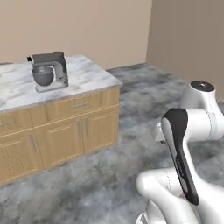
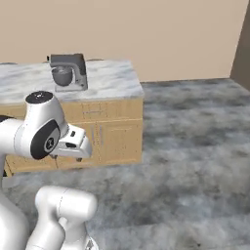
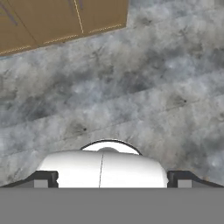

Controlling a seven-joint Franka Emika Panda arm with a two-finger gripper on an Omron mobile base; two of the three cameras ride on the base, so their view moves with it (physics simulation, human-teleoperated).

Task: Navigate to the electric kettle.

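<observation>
Grey stone floor, hand above it, fingertips apart; wooden cabinets beyond

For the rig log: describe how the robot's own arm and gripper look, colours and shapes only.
The arm is built of glossy white, rounded, tube-like links. A long dark panel runs down one link, and a round black cap tops another joint. In the right base view a joint carries a dark grey round disc. The gripper has two small dark finger tips. No cables can be made out.
</observation>
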